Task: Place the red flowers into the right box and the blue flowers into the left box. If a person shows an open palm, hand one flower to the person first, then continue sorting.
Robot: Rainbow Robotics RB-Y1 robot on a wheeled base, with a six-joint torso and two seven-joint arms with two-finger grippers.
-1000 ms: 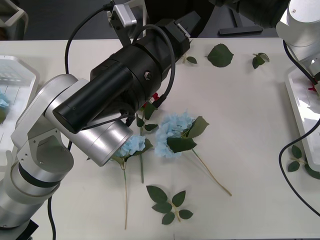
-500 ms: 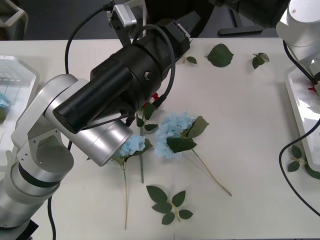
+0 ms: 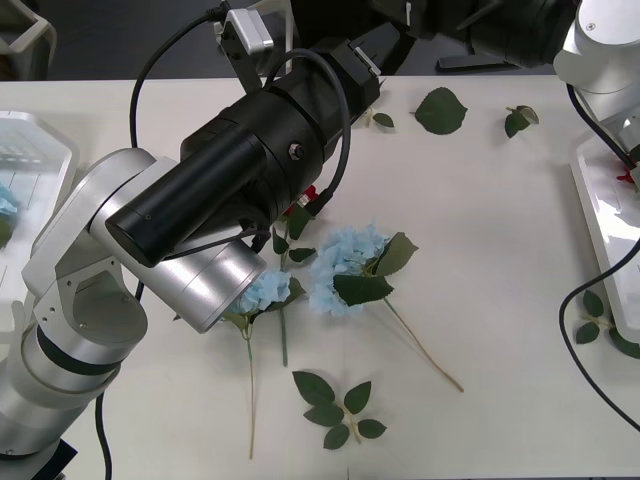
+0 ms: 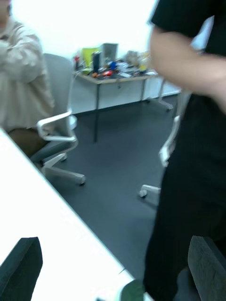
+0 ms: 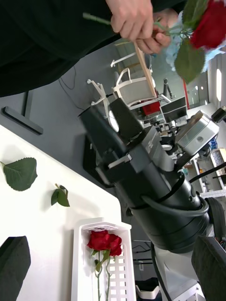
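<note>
White counter (image 3: pixel 500 260) fills the front view under both arms, with dark floor and office chairs beyond its far edge.

From the left wrist view, the left gripper (image 5: pixel 113 263) is spread wide, its two black fingers (image 5: pixel 14 263) at the corners with nothing between them. Well beyond that gripper, a person's hand (image 5: pixel 136 23) pinches a stem, and one red flower (image 5: pixel 212 23) with a large leaf hangs from that grip next to it. Between the left gripper and that hand sits the right arm's black wrist and gripper body. Close below it lies the right box (image 5: pixel 101 263), holding two red flowers (image 5: pixel 104 241) side by side, heads touching, stems running down the ribbed floor. Two loose green leaves (image 5: pixel 20 173) lie on the counter beside the box.

The right gripper (image 4: pixel 113 268) is likewise wide open and empty, fingers (image 4: pixel 21 268) at the corners. Just ahead of it stands the person (image 4: pixel 188 188) in dark clothing, a bare forearm across the upper part of that view.

In the front view the left arm (image 3: pixel 200 230) reaches forward across the counter. Two blue flowers lie near its forearm: one (image 3: pixel 345 265) in the open and one (image 3: pixel 265 290) partly under the arm, stems trailing toward the robot. A red scrap shows at the arm's edge; I cannot tell what it is. A leaf sprig (image 3: pixel 335 405) lies nearer the robot. The left box (image 3: pixel 40 165) sits out to the arm's left, a bit of blue at its edge.
</note>
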